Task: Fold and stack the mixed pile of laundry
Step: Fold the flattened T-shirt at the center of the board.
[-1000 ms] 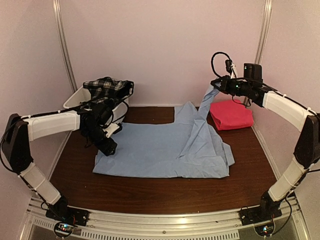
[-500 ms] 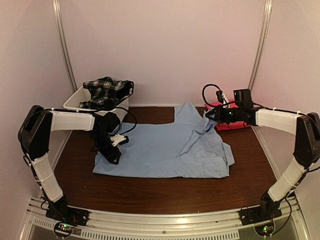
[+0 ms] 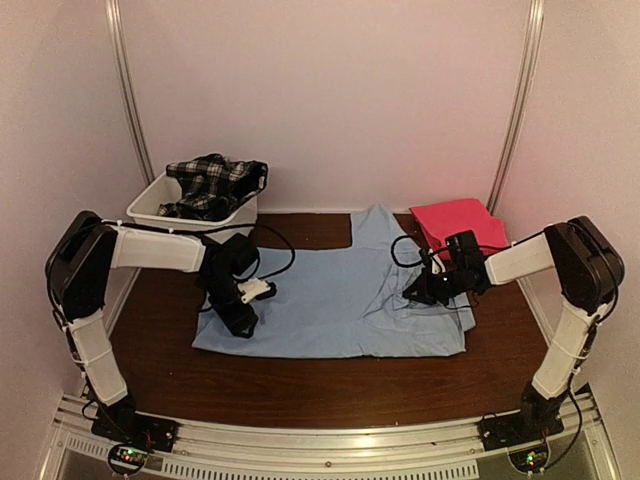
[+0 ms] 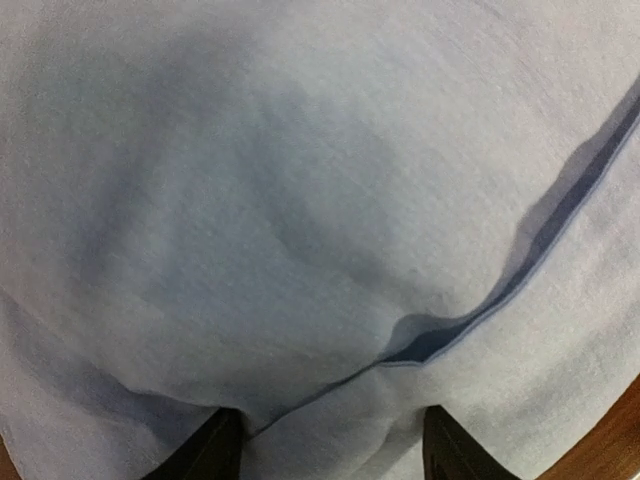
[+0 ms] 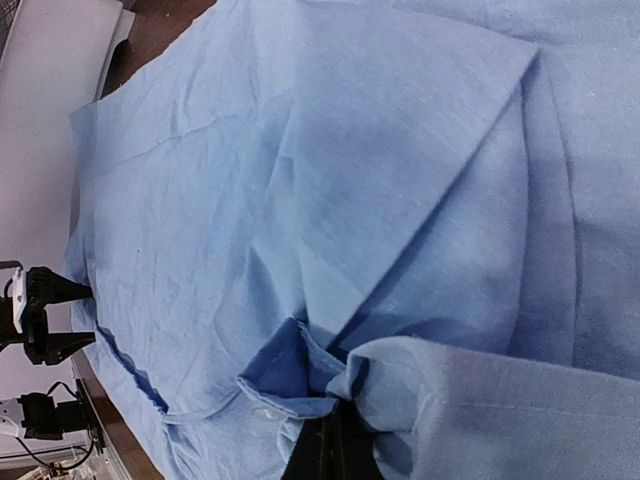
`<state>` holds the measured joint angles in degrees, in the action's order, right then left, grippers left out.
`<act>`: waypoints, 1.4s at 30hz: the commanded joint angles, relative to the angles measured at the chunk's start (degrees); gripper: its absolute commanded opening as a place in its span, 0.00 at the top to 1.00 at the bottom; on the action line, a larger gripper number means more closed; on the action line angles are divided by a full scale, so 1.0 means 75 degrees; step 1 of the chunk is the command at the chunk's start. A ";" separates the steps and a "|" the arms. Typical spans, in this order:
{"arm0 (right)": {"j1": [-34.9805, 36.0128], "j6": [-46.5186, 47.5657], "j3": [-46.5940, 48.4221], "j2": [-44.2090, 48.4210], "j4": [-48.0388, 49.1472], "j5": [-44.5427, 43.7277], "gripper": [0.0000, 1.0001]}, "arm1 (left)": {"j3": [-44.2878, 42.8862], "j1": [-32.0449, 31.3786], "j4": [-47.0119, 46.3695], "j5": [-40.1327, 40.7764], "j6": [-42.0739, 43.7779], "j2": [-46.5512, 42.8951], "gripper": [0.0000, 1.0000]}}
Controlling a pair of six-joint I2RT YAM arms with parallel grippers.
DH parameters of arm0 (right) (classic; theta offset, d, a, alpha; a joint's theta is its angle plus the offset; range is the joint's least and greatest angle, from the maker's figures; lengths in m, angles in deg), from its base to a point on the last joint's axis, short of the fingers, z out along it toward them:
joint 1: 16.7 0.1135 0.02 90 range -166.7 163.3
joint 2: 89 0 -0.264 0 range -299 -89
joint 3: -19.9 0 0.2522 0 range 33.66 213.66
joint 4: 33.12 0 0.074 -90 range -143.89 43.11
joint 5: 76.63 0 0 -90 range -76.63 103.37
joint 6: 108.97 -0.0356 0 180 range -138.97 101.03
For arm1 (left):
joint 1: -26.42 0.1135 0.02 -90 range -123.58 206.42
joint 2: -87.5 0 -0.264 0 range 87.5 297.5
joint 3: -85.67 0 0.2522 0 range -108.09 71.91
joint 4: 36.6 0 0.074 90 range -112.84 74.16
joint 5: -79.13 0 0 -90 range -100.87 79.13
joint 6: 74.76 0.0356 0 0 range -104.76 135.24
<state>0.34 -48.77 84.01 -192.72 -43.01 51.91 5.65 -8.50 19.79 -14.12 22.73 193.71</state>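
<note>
Pinched shut on a flap of the light blue collared fabric shirt (image 3: 330,300), the right end effector (image 3: 420,293) has dropped from upper right to centre right, laying the flap over the shirt spread mid-frame on the brown counter (image 3: 300,385), so one fold is nearly set. The left end effector (image 3: 240,322) stands spread, probably pressing the left hem. No writing is readable.

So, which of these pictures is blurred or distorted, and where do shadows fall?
Top external view: wide-angle bending curves the upright metal rails, light is dim and pinkish. Left wrist view: close, soft focus, a broad shadow on the light blue fabric shirt. Right wrist view: sharper, evenly lit.
</note>
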 commanded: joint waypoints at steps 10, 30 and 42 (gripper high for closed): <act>-0.1078 0.0449 -0.0903 0.2126 -0.1227 -0.0663 1.00 | 0.0145 0.0288 -0.0209 -0.1271 0.0219 -0.0864 0.37; -0.1035 0.0536 -0.0854 0.3341 -0.0996 0.0627 1.00 | 0.0886 0.0613 -0.0353 -0.0492 0.0367 -0.2022 0.43; -0.1024 0.0786 0.0627 0.3943 -0.1710 0.0407 1.00 | 0.1257 0.0301 -0.0607 -0.0820 0.0792 -0.1825 0.46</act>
<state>-7.66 -44.20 85.54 -165.05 -53.74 55.17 14.63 -5.02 17.02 -19.43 26.42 176.47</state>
